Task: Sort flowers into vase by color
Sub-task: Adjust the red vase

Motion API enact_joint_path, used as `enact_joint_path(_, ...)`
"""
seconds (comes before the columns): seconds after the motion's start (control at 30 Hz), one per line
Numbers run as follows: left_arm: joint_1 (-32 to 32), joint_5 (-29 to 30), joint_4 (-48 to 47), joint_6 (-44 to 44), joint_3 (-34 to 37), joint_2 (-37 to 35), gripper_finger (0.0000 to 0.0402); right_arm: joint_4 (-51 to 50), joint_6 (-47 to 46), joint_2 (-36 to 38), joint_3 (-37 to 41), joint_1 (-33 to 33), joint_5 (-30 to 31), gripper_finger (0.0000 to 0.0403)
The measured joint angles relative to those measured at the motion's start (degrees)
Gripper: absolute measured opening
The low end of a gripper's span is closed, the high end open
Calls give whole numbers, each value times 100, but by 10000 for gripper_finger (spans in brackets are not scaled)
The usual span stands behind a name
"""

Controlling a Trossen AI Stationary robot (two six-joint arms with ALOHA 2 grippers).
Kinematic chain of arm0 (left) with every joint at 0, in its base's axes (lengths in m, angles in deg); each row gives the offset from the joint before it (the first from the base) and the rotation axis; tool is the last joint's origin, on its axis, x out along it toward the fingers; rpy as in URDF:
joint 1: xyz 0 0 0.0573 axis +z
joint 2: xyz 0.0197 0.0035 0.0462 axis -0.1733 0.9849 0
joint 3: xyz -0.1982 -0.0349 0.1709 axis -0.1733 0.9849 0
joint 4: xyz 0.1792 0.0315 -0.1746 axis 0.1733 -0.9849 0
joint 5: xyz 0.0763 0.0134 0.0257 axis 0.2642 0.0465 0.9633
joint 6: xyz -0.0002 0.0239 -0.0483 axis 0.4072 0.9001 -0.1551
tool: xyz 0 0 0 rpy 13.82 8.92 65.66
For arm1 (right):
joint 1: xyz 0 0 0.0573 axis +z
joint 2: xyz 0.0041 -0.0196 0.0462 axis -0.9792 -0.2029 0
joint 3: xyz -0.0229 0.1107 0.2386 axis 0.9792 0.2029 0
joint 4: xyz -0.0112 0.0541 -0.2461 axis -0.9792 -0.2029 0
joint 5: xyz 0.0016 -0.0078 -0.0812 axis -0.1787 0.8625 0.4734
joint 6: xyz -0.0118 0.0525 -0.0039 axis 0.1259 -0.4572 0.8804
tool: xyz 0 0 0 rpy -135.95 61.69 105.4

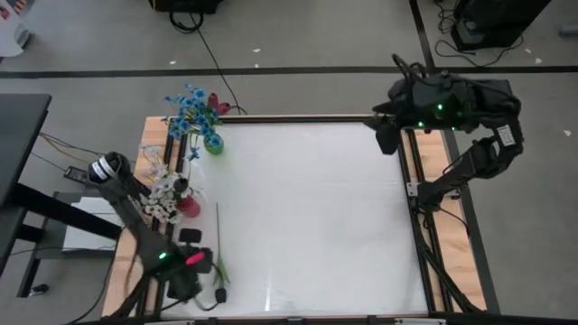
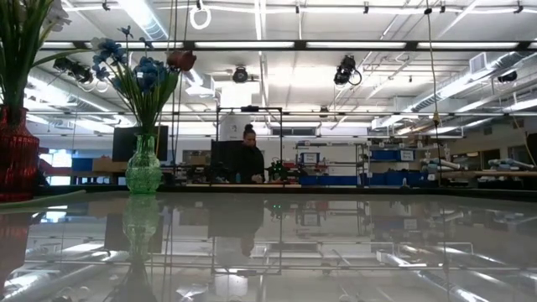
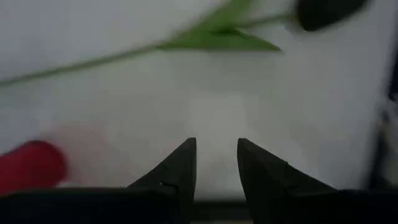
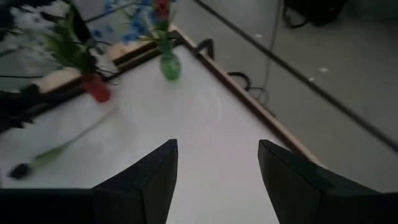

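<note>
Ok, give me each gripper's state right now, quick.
Left gripper: open, empty, above the flower lying on the table.
Right gripper: open, empty, moving at the table's far right corner.

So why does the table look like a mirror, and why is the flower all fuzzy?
In the low view the camera sits level with the shiny table, so the ceiling lights and the green vase reflect in it. In the left wrist view the dark-headed flower is blurred because the camera is moving, like the red vase.
</note>
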Motion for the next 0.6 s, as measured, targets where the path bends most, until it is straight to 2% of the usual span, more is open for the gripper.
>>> enact_joint_path(0.2,1305,-2251,134,814,-54,11,120,26,-900,-175,0,674,114,231)
enact_joint_path(0.27,1671,-2712,-126,1008,-54,12,121,25,-1169,-266,0,881,128,231)
enact_joint_path(0.33,1963,-2759,-483,1375,-56,11,121,16,-1365,-359,0,1063,152,231)
enact_joint_path(0.43,2410,-2481,-979,2114,-58,62,121,13,-1481,-480,0,1272,168,231)
enact_joint_path(0.6,3227,-2237,-1176,3231,-61,391,124,7,-1415,-645,2,1399,191,231)
